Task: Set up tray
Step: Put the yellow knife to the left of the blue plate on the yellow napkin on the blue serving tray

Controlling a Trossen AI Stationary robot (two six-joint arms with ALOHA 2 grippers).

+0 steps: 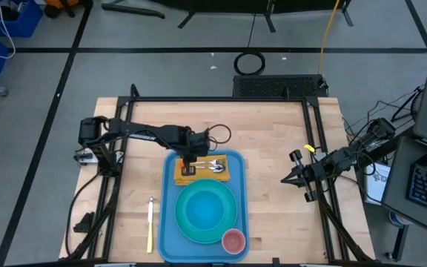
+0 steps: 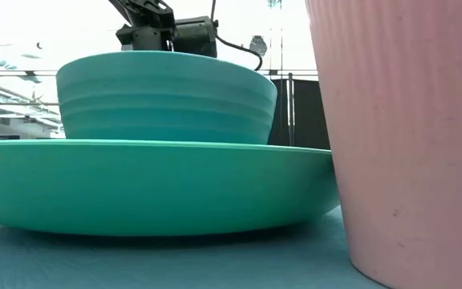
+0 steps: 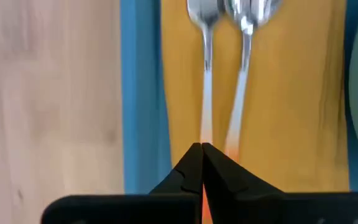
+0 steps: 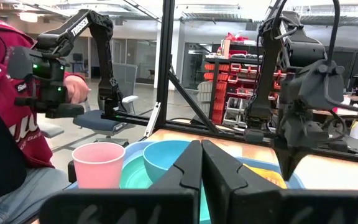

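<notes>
Closest thing up front in the low view is the pink cup, huge against the lens, with the teal plate and the bowl stacked on it right beside. Going left to right across the table from above: a yellow knife lies alone on the bare wood, near the tray but off it. The tray sits mid-table toward the near edge, already holding the napkin, plate, bowl and cup. The left gripper is down over the napkin's left end, fingers pressed together, right at the two utensils lying there, though I can't tell if it has hold of either. Way off right, the right gripper is parked over bare table, also pressed together, holding nothing. I'd guess we're on the cutlery step. Next move probably needs a clean grasp of the utensils without dragging the napkin, and the knife still wants fetching.
</notes>
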